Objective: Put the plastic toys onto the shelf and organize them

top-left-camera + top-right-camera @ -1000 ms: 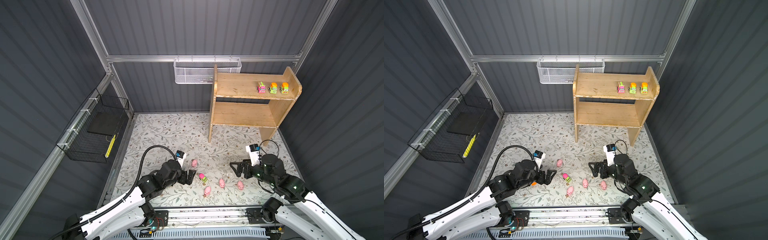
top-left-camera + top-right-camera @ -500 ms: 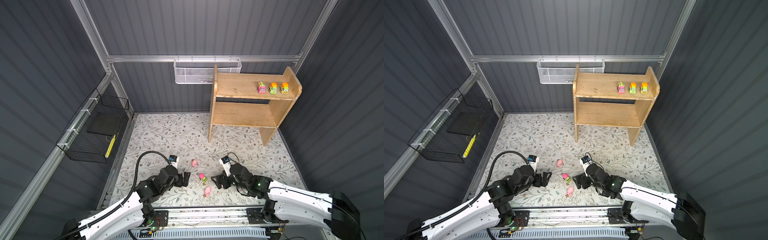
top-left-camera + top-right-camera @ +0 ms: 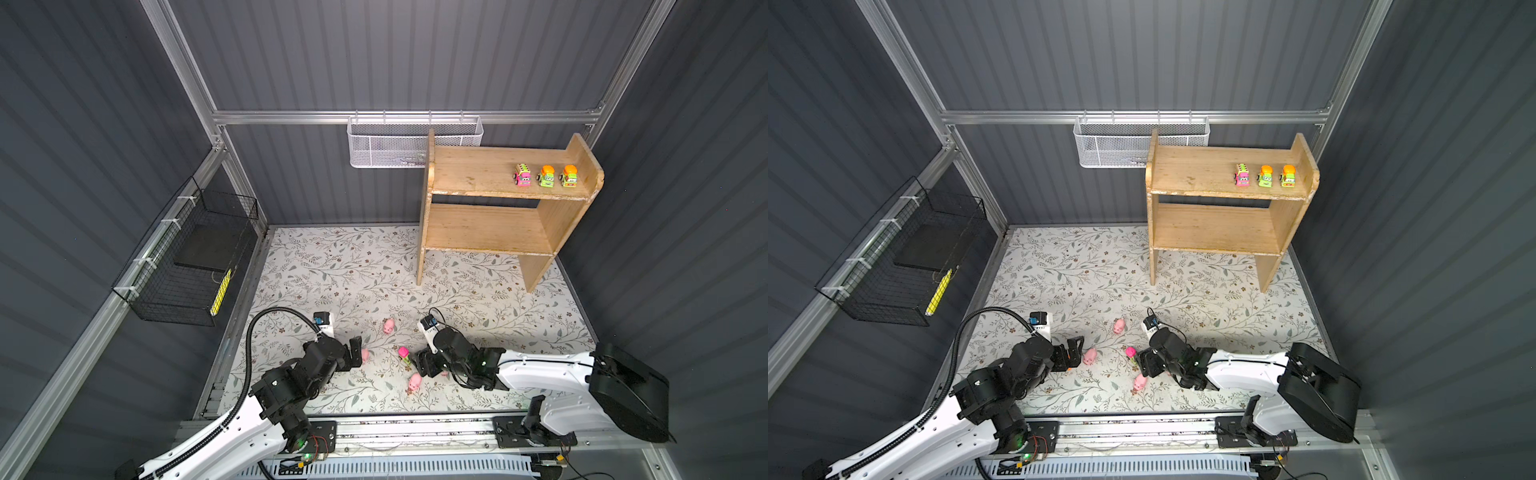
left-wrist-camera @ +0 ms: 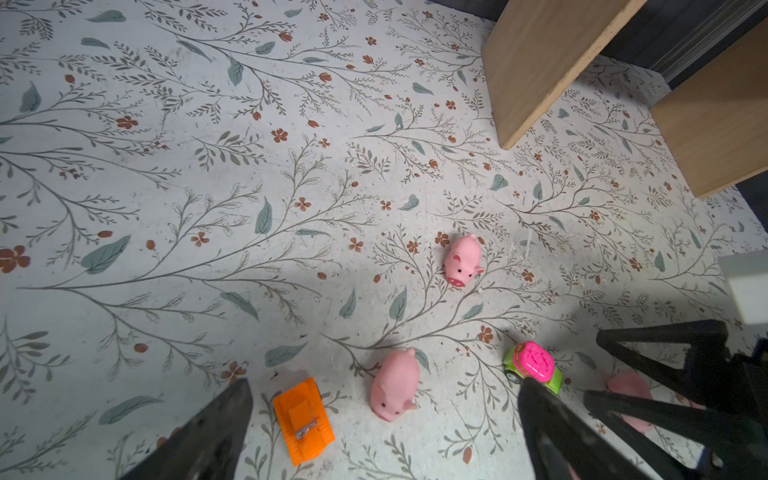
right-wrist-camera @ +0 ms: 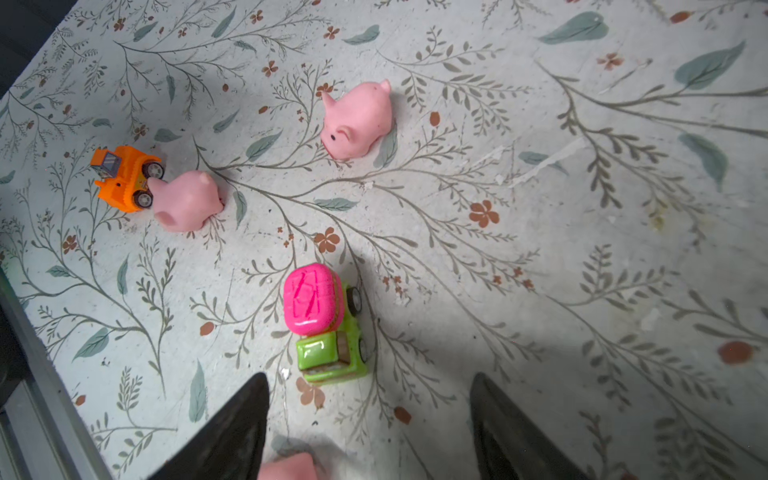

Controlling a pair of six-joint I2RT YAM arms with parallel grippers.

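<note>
Plastic toys are split between the shelf [image 3: 490, 183] and the flowered desk [image 3: 332, 266] in front of it. Three cartoon-faced vehicles stand in a row on the shelf's top tier, toward its right side panel: a pink vehicle [image 3: 523, 176], a green vehicle with an orange top [image 3: 546, 176], and its twin [image 3: 569, 176] nearest that panel.

The others lie on the desk, well out in front of the shelf's left panel. The first pig [image 3: 389, 326] is nearest the shelf. Farther out are the second pig [image 3: 1090, 356], an orange vehicle [image 4: 302, 419] just beside it, a green vehicle with a pink top [image 3: 404, 354], and the third pig [image 3: 414, 382] farthest of all.

The left claw [image 3: 1077, 352] hangs well above the desk, spread wide, the second pig and the orange vehicle between its fingers and untouched. The right claw [image 3: 1141, 363] is also spread, pinching nothing I can see; the pink-topped vehicle sits just beyond its fingertips, and another pig [image 5: 291, 467] shows partly between its fingers.
</note>
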